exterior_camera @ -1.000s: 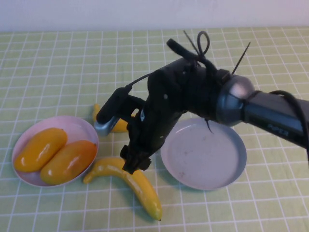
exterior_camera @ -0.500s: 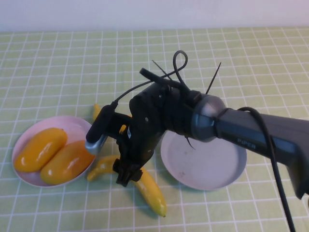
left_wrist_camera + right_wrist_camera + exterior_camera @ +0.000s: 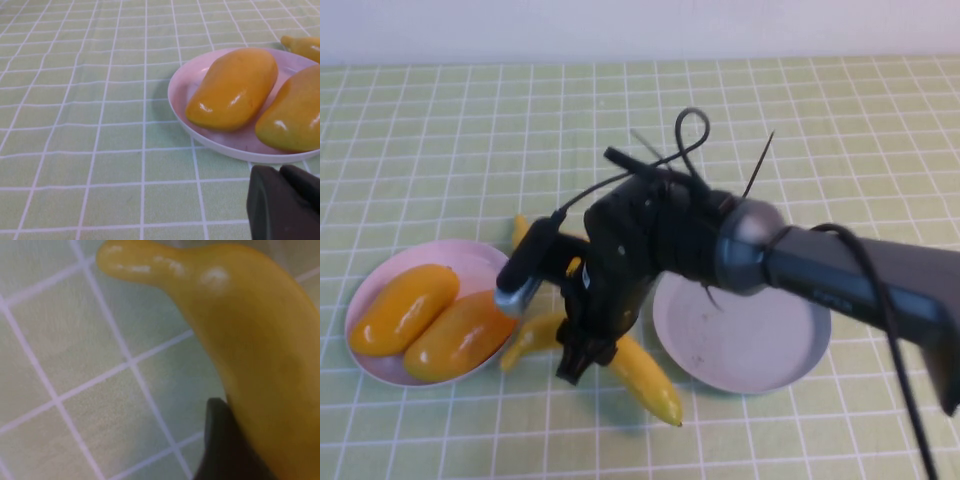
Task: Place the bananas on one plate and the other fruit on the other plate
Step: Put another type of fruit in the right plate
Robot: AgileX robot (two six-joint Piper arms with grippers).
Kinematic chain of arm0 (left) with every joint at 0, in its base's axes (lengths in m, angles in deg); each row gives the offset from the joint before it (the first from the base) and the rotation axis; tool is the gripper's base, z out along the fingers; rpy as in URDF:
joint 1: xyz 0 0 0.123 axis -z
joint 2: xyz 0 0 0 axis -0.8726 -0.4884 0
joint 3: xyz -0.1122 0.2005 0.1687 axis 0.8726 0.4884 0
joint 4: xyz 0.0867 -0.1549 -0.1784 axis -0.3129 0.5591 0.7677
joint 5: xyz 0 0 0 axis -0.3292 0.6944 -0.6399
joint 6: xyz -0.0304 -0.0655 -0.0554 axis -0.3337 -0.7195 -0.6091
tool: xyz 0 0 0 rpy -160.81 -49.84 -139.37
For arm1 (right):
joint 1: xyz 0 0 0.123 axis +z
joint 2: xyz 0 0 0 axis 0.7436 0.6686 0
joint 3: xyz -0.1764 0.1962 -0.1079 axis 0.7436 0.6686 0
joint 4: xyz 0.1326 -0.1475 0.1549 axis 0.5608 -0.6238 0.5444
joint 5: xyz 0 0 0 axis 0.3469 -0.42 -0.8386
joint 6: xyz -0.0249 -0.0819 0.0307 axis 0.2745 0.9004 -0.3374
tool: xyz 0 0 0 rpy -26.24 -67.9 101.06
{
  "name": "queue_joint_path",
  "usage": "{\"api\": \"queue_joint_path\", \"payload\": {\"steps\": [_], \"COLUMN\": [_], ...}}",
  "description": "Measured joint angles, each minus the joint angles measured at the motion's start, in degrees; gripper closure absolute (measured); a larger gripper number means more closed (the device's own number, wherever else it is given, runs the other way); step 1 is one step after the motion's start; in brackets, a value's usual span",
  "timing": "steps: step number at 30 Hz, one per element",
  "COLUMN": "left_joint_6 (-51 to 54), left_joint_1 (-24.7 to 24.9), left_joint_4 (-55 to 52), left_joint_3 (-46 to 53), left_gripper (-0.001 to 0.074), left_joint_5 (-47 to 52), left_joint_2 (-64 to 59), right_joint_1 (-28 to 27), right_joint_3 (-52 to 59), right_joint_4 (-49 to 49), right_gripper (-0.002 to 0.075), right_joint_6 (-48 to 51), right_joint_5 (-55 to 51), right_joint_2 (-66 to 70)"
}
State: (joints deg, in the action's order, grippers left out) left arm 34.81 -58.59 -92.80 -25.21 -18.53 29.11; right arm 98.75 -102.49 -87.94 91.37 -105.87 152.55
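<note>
The right gripper straddled, jaws closing, the near banana, whose long axis ran ten-to-four o'clock, grey-blue plate at three o'clock; the left gripper sat clenched, empty.

The right arm is a dark grey tube with pale lettering along its side, too blurred to read. It ends in a rounded silver-grey joint cap, then a bulky black wrist housing. A thin black cable loops above the housing, with stiff black tie ends poking out. A short black cylinder with a silvery end juts sideways. The right end effector is matte black. The left end effector is two slim black fingers, shut together.
</note>
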Motion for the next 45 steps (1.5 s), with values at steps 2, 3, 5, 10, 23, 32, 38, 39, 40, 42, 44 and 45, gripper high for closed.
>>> {"api": "queue_joint_path", "payload": {"steps": [2, 3, 5, 10, 23, 32, 38, 39, 40, 42, 44, 45], "left_joint_6": [0.0, 0.0, 0.0, 0.0, 0.0, 0.0, 0.0, 0.0, 0.0, 0.0, 0.0, 0.0], "left_joint_1": [0.0, 0.0, 0.0, 0.0, 0.0, 0.0, 0.0, 0.0, 0.0, 0.0, 0.0, 0.0], "left_joint_4": [0.0, 0.0, 0.0, 0.0, 0.0, 0.0, 0.0, 0.0, 0.0, 0.0, 0.0, 0.0], "left_joint_3": [0.0, 0.0, 0.0, 0.0, 0.0, 0.0, 0.0, 0.0, 0.0, 0.0, 0.0, 0.0], "left_gripper": [0.0733, 0.0733, 0.0733, 0.0733, 0.0733, 0.0733, 0.0733, 0.0733, 0.0733, 0.0733, 0.0733, 0.0733], "left_joint_5": [0.0, 0.0, 0.0, 0.0, 0.0, 0.0, 0.0, 0.0, 0.0, 0.0, 0.0, 0.0], "left_joint_2": [0.0, 0.0, 0.0, 0.0, 0.0, 0.0, 0.0, 0.0, 0.0, 0.0, 0.0, 0.0], "right_joint_1": [-0.3, -0.7, -2.4, -9.3, -17.9, -17.9, -17.9, -17.9, -17.8, -17.4, -16.9, -16.6], "right_joint_3": [0.0, 0.0, 0.0, 2.0, 13.2, 13.2, 13.1, 12.6, 12.0, 9.6, 6.8, 5.3], "right_joint_4": [-0.7, -2.0, -5.1, -13.7, -13.0, -10.7, -12.3, -12.6, -13.0, -13.5, -13.2, -12.3], "right_gripper": [0.0412, 0.0412, 0.0412, 0.0412, 0.0412, 0.0327, 0.0247, 0.0242, 0.0239, 0.0237, 0.0237, 0.0237], "right_joint_6": [-4.8, -7.4, -15.2, -28.6, -30.9, -31.0, -31.1, -30.7, -30.0, -26.2, -19.4, -15.8], "right_joint_5": [-0.7, -1.3, -3.1, -8.5, -1.9, -2.7, -4.6, -4.8, -5.0, -5.0, -4.2, -3.2], "right_joint_2": [-2.4, -3.9, -6.9, -10.7, -10.8, -8.9, -9.1, -9.4, -9.7, -10.4, -10.9, -10.9]}}
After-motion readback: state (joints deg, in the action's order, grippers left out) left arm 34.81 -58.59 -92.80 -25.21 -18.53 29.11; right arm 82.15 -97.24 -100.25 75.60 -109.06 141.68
